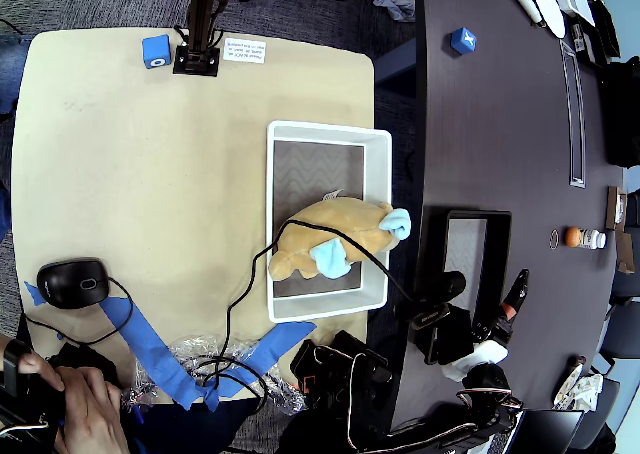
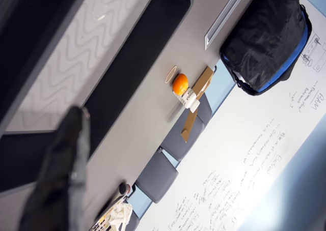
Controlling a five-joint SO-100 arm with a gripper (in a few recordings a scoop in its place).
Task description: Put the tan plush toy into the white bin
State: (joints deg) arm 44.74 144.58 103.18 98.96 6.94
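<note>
The tan plush toy (image 1: 335, 239) lies inside the white bin (image 1: 378, 149), in the bin's near half. Its light blue patches show at the right rim and the middle, and its head end reaches the left wall. A black cable crosses over it. The zigzag bottom shows bare in the bin's far half. My gripper (image 1: 512, 296) is off to the right of the bin, over the dark table beside the black tray, well apart from the toy. In the wrist view one blurred dark finger (image 2: 61, 175) shows at lower left, with nothing seen in it.
A black tray (image 1: 450, 264) with a zigzag bottom sits right of the bin, also in the wrist view (image 2: 127, 73). Farther right is a small orange ball (image 1: 572, 236) (image 2: 180, 83). A mouse (image 1: 72, 282), blue tape and a person's hand (image 1: 85, 404) are at lower left.
</note>
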